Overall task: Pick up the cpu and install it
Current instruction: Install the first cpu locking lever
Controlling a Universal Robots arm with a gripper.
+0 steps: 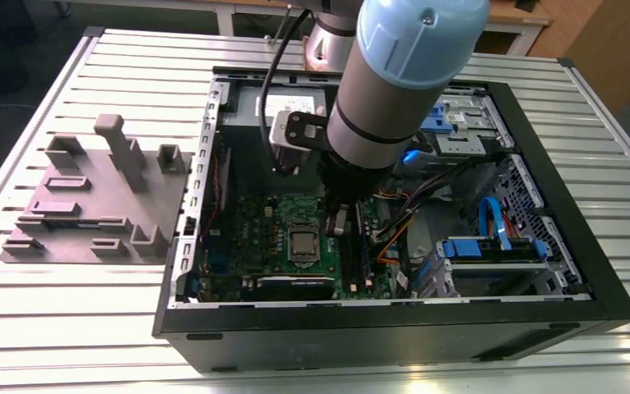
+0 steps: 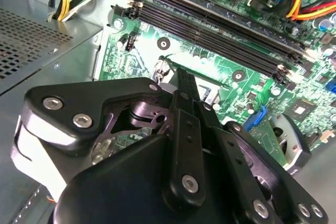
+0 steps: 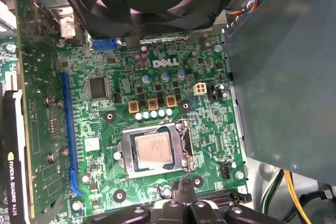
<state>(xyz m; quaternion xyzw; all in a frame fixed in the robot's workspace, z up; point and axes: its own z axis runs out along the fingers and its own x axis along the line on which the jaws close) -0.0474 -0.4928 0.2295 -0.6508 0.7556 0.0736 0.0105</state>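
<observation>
Your gripper (image 2: 181, 85) hangs inside the open computer case (image 1: 577, 271), just above the green motherboard (image 3: 205, 124), its fingers drawn together with nothing visible between them. The cpu (image 3: 153, 148) already lies flat within the metal-framed socket (image 3: 181, 153), just beside the gripper's tip, so the placing looks done. The grey block tray (image 1: 85, 205) rests well apart on the tabletop (image 1: 63, 328).

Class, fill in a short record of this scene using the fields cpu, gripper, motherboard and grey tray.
cpu: silver square lying in the metal-framed socket
gripper: above the board beside the socket, nothing seen in it
motherboard: green, inside the open computer case
grey tray: on the slatted table, to the exterior view's left of the case
</observation>
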